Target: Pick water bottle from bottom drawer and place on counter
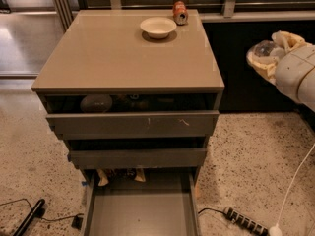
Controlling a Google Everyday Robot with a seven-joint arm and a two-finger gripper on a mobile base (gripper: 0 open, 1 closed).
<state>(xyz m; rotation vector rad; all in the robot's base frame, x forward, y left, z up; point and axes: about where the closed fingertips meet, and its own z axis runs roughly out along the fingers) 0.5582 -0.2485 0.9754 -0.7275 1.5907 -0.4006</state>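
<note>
Gripper at 3 o'clock, beside counter edge, clamped around water bottle, held in air. Bottom drawer pulled out, 6 o'clock.

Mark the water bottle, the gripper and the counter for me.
water bottle [268, 47], camera view: its clear body.
gripper [265, 53], camera view: far right, midway between fingertips, shut on the water bottle.
counter [113, 58], camera view: bare beige top near its middle.

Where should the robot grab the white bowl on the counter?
Probably pinch the white bowl by its rim, from straight above: it sits upright, open and shallow, so one finger fits inside. The gripper, right of the counter, holds the water bottle.
</note>
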